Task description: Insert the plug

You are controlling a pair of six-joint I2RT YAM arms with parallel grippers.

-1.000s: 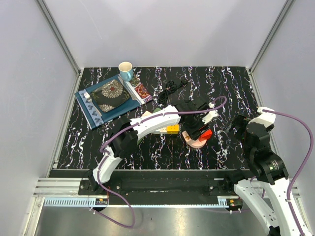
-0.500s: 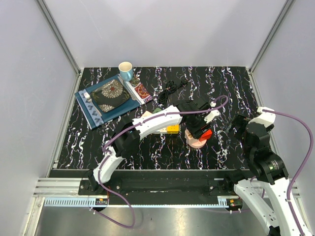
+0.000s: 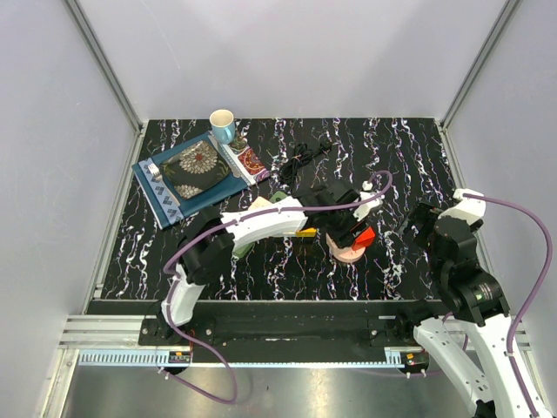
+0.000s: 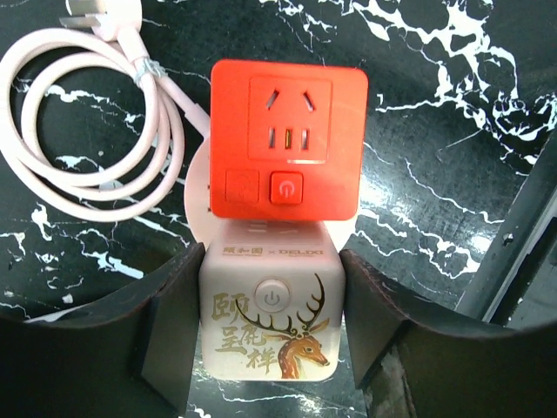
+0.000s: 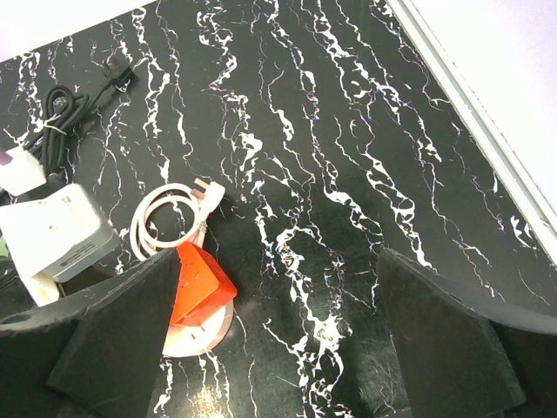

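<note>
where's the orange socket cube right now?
Left wrist view, centre: the orange socket cube sits just beyond the white cube held by the left gripper, with the coiled cord left of it in frame.

Black marbled table (image 3: 418, 148) carries blue placemat (image 3: 167, 205), cup (image 3: 223, 124), black cable bundle (image 3: 303, 158), coiled white cord (image 4: 87, 131), and probably a pinkish disc (image 3: 346, 253).

Left wrist view, on white cube socket (image 4: 270, 335): small Chinese characters, then "× DELIXI" in grey print. Below it, round button (image 4: 272, 296) with power symbol. Large gold Chinese characters beside a gold deer drawing. On orange cube socket (image 4: 287, 113): square button (image 4: 286, 187) with power symbol. Nothing legible in other views.
</note>
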